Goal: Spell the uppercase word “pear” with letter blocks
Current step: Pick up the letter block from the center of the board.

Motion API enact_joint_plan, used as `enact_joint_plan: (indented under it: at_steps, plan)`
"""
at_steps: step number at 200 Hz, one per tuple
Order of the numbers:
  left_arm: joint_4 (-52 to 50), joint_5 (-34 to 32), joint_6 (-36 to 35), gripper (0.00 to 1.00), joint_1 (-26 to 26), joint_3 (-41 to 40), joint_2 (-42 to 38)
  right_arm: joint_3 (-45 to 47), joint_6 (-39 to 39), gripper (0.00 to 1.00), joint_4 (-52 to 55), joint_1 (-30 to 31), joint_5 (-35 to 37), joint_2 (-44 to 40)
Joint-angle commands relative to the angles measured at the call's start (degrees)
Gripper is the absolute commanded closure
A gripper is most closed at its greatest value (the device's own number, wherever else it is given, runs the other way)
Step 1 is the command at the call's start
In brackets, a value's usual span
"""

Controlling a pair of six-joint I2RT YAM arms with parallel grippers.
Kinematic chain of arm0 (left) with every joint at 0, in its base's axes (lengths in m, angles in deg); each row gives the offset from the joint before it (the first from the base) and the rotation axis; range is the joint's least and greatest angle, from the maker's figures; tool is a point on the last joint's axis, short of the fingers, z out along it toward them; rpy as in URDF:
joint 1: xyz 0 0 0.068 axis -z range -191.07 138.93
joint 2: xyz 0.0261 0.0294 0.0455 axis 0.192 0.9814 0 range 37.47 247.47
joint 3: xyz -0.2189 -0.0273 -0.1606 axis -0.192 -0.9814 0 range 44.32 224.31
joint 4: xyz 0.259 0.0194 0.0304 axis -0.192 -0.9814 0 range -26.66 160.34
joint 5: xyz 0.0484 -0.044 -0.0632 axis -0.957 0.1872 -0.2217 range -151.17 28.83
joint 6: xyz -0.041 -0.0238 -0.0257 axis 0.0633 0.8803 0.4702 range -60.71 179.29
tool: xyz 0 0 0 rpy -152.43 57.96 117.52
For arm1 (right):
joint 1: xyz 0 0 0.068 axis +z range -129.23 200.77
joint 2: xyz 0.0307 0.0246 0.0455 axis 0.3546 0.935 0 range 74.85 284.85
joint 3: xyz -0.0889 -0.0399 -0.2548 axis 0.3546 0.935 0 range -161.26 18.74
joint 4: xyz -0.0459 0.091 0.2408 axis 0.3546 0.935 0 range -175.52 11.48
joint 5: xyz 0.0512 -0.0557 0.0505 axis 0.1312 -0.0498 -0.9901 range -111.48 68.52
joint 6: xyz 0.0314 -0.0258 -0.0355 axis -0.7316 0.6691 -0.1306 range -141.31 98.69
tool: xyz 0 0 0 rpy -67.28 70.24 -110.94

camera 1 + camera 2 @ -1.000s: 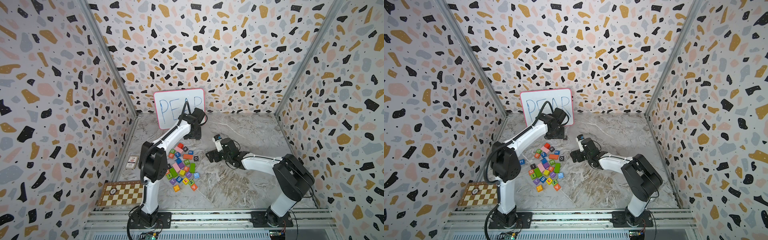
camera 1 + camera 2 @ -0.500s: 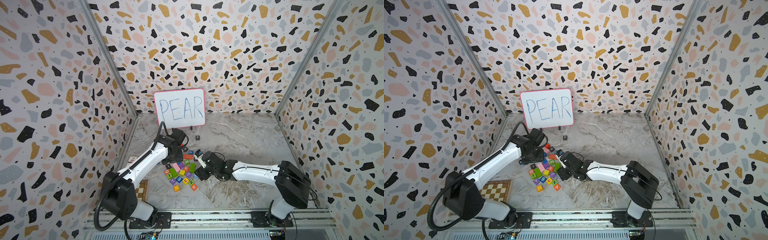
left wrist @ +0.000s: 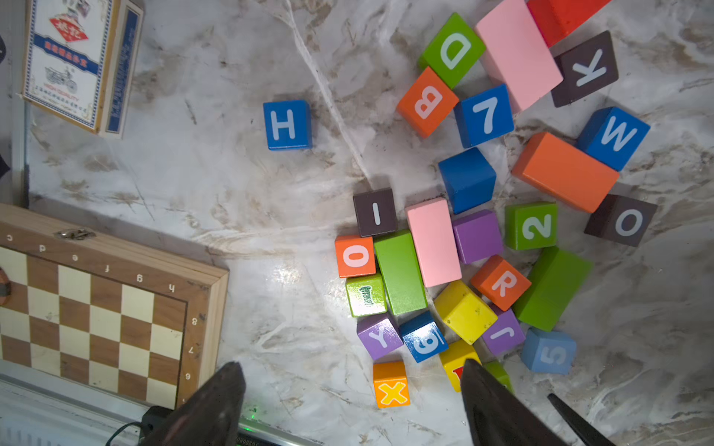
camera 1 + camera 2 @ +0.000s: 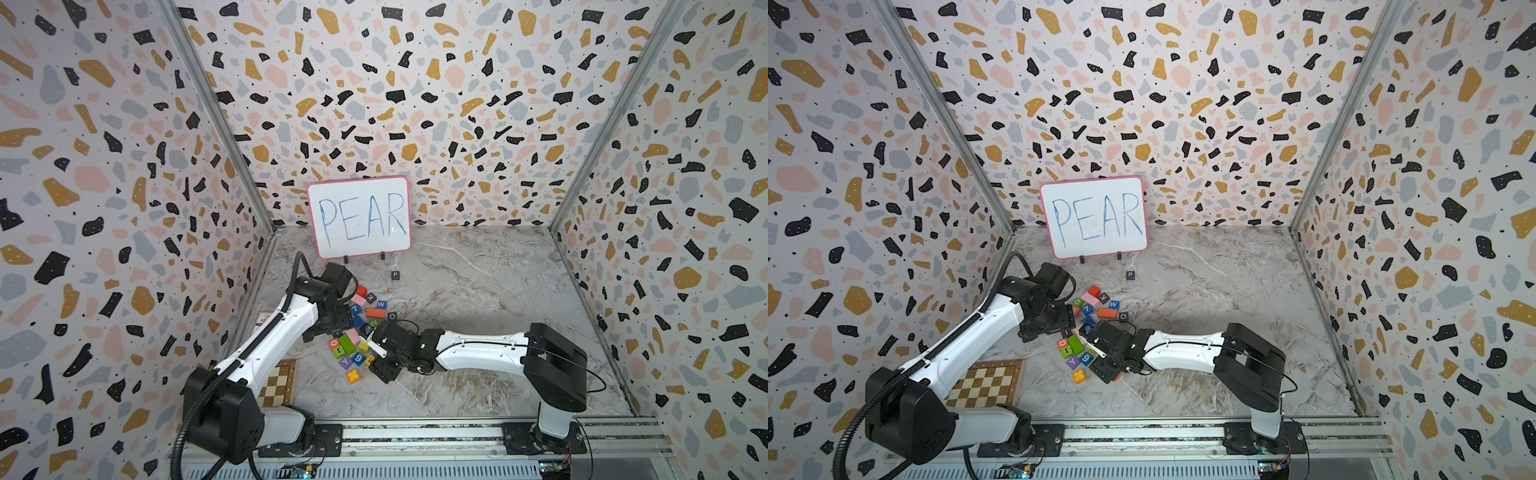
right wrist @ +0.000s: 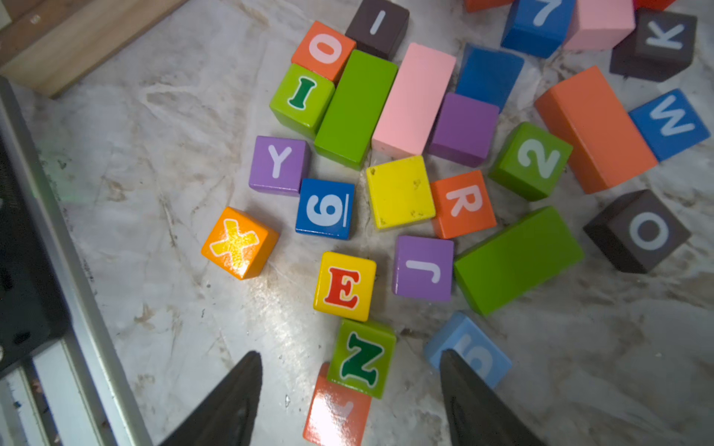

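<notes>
Hanging the left gripper and the right gripper over the block pile, both with jaws spread apart and gripping nothing. Seeing the black P cube sitting alone, well apart from the pile, near the PEAR whiteboard. Finding the yellow E cube on the pile's side toward the robot bases, touching or nearly touching the green N-or-Z cube and just beside the purple J cube. Finding the orange R cube deeper in, pressed against a plain yellow cube.

Risking a collision by crowding 2 arms over 1 small pile. Risking a finger landing on the green cube or the J cube while closing on E, dragging a neighbour along or tipping E off its face. Risking a worse jam at R, hemmed in on nearly every side, with little room for fingers.

Failing to find the A cube in any view. Wondering about an orange-red cube, cut off at the frame edge and showing only part of a white mark. Losing much of E behind a fingertip in the left wrist view. Struggling to read pile letters in both top views: too small, partly covered by both wrists.
</notes>
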Motion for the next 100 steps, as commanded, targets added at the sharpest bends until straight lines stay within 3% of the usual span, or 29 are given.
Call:
enact_joint_plan:
  at_steps: [1,50,68,100]
  plan:
    - [1.3,0.8,-2.5,0.12,-0.3,-3.3,-3.5,-1.8,-0.3,0.26,1.6,0.1,2.1,-1.1]
    - [1.2,-1.2,-0.9,0.00,-0.3,-4.7,-6.3,-2.4,-3.0,0.28,3.4,0.0,1.2,-0.3]
    - [-0.4,-0.5,1.9,0.01,-1.4,-4.1,-4.8,-3.4,-5.6,0.30,4.7,0.1,-0.1,0.2]
    - [-2.2,0.6,0.9,0.01,-4.3,-2.6,-2.5,-4.9,-7.6,0.35,5.5,0.4,-1.4,1.2]
